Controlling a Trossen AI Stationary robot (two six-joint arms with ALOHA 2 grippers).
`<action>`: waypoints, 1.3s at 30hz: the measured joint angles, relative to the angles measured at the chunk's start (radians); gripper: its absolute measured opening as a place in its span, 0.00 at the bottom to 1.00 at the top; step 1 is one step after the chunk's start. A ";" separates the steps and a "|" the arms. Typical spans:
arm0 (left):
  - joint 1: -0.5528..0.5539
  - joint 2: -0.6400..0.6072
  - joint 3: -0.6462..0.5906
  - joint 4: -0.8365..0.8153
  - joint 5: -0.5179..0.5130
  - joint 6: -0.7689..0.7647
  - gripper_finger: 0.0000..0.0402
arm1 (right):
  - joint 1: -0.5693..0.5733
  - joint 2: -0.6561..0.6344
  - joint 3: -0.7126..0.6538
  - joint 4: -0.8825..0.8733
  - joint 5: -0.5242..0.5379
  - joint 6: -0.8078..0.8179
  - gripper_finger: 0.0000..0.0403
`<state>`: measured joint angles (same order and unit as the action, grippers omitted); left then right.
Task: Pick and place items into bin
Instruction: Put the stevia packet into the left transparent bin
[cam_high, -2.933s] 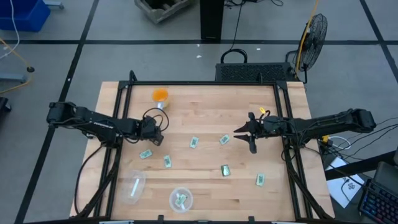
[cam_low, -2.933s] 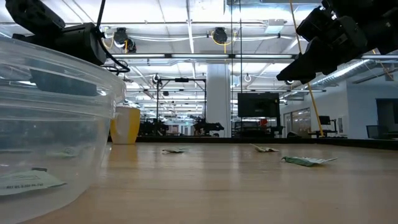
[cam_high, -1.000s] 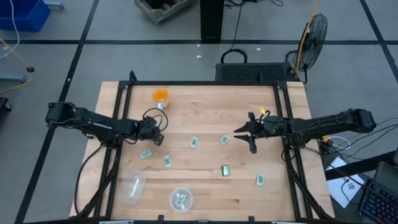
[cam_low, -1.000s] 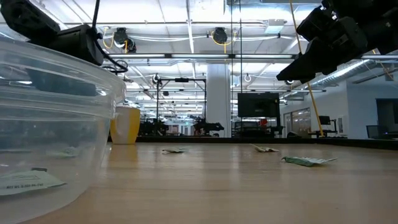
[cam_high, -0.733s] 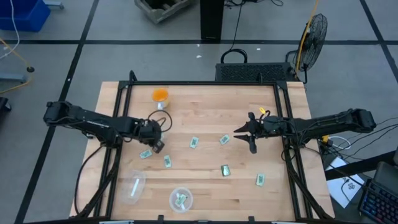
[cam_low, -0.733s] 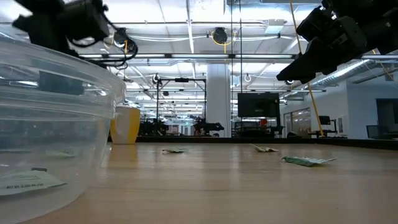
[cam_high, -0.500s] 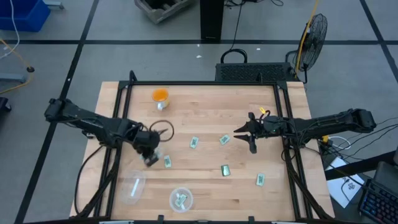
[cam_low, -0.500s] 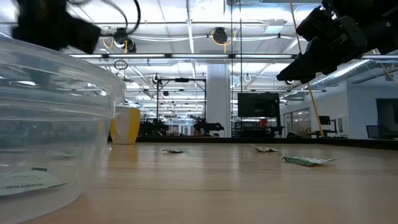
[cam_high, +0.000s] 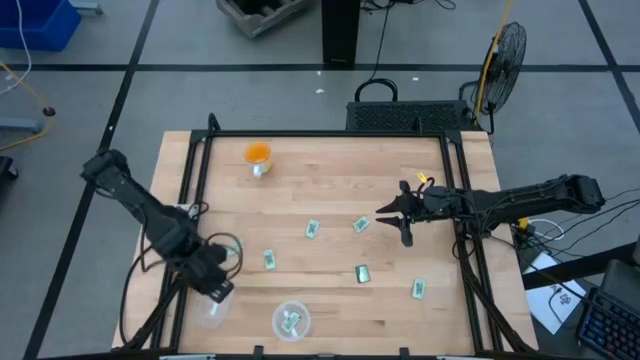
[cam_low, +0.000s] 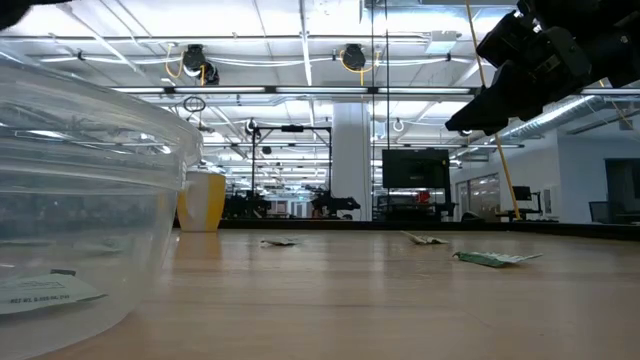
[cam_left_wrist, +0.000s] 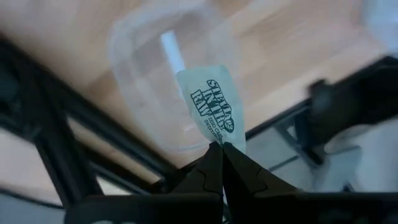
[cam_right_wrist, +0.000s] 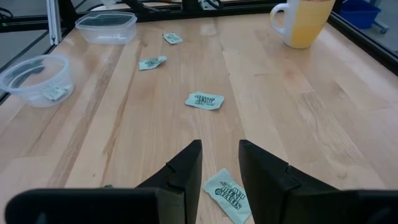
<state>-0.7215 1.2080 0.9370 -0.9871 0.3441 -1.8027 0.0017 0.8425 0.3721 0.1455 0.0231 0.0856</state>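
The pale wooden bench (cam_high: 330, 190) carries two clear plastic containers near its front edge: a shallow rectangular tub (cam_high: 213, 303) toward the front-left corner and a round bowl (cam_high: 290, 320) at mid-front. The dark left gripper (cam_high: 218, 289) hangs over the rectangular tub, its jaws pinched together on one pale green and white printed packet (cam_left_wrist: 211, 106). The right gripper (cam_high: 392, 218) waits near the right edge, jaws apart, empty.

To do the drop well, I judge the left gripper should be centred over the tub before opening (a light packet can flutter past a low rim).

Only the left wrist view shows the held packet against the tub below; from above the gripper hides it. The overhead view places the loose packets (cam_high: 313, 229), scattered mid-bench.
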 joint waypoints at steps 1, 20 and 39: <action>-0.021 0.010 -0.010 0.018 0.000 -0.033 0.01 | 0.000 0.000 0.000 0.000 0.000 0.000 0.24; -0.135 0.082 -0.281 0.291 -0.080 -0.235 0.01 | 0.000 0.000 0.000 0.009 0.000 0.000 0.24; -0.118 0.071 -0.319 0.399 -0.083 -0.264 0.24 | 0.000 0.000 0.000 0.016 0.001 -0.026 0.24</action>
<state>-0.8393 1.2792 0.6178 -0.5881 0.2610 -2.0666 0.0017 0.8425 0.3725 0.1612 0.0242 0.0593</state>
